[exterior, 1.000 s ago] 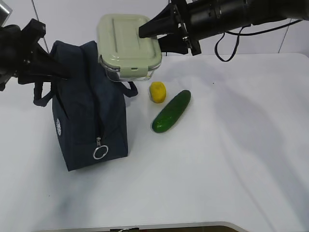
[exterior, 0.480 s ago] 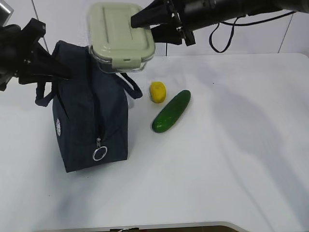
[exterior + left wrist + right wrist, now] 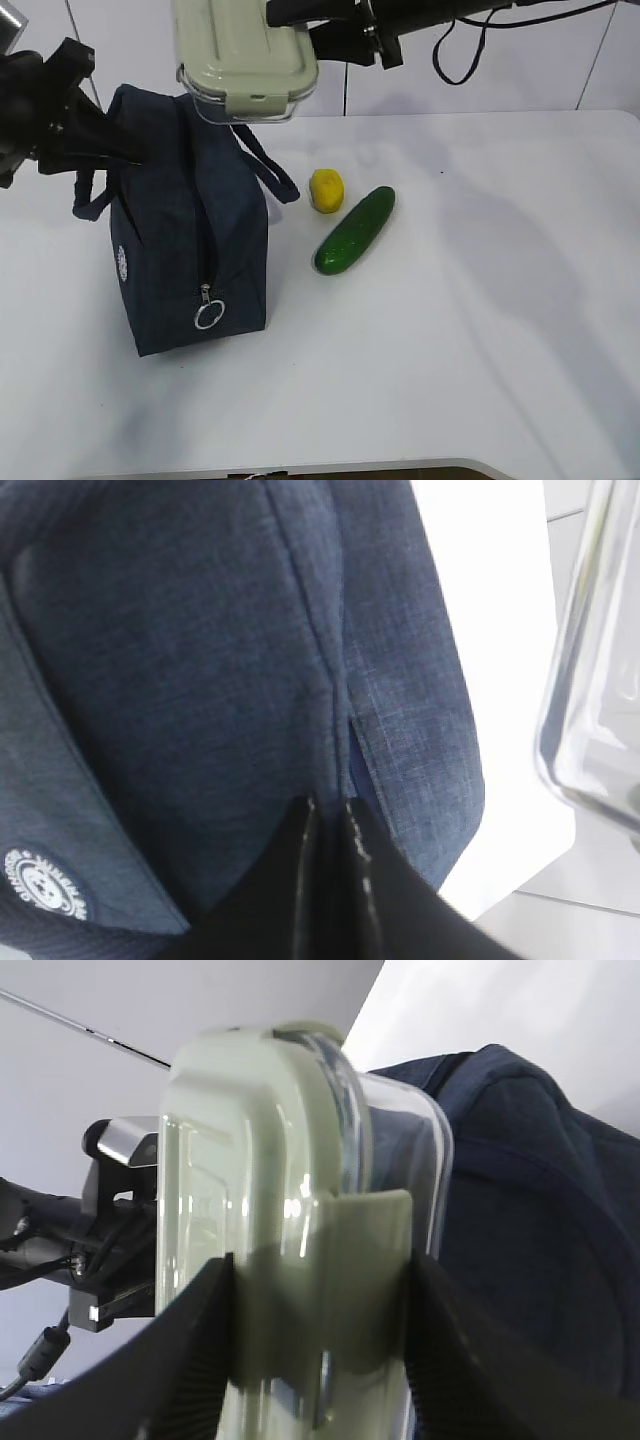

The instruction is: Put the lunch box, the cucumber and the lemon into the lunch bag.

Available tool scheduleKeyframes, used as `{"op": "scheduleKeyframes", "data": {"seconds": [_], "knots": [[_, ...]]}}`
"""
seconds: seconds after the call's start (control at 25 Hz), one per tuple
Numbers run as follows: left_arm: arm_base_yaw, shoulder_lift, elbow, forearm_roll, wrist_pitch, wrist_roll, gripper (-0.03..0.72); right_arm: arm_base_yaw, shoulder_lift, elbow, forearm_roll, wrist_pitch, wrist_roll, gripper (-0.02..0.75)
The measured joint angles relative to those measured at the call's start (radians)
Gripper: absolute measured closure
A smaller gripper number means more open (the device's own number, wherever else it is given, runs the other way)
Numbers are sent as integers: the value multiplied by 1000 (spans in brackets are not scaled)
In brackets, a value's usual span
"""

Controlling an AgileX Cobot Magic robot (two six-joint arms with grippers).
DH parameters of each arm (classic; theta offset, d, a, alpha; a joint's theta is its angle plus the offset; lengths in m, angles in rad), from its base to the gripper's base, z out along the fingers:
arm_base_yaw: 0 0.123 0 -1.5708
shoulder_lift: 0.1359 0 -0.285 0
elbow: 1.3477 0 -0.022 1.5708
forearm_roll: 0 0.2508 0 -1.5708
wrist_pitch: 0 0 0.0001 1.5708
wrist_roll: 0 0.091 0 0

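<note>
Nearby, lemon (image 3: 326,189) lies by cucumber (image 3: 355,231) beside lunch bag (image 3: 185,230).

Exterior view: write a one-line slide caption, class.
Right pincer holds the lunch box above the lunch bag; lemon and cucumber wait.

The exterior view looks down at a slant from the front across the white worktop (image 3: 480,350), taking in the whole scene. The left wrist view sits very close to the boxy dark navy fabric bag (image 3: 200,680), looking along its side. The right wrist view looks along its tool at the clear glass box with sage-green lid (image 3: 270,1260), filling the frame. All three share bag and box.
</note>
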Motion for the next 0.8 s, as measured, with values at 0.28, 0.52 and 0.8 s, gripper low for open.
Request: {"op": "scheduleKeyframes", "data": {"seconds": [0.28,0.52,0.8], "knots": [[0,0,0,0,-2,0,689,44,0,0,-4,5,1,359],[0,0,0,0,-2,4,689,52,0,0,-17,10,1,359],[0,0,0,0,-3,8,689,69,0,0,-32,9,2,359]]}}
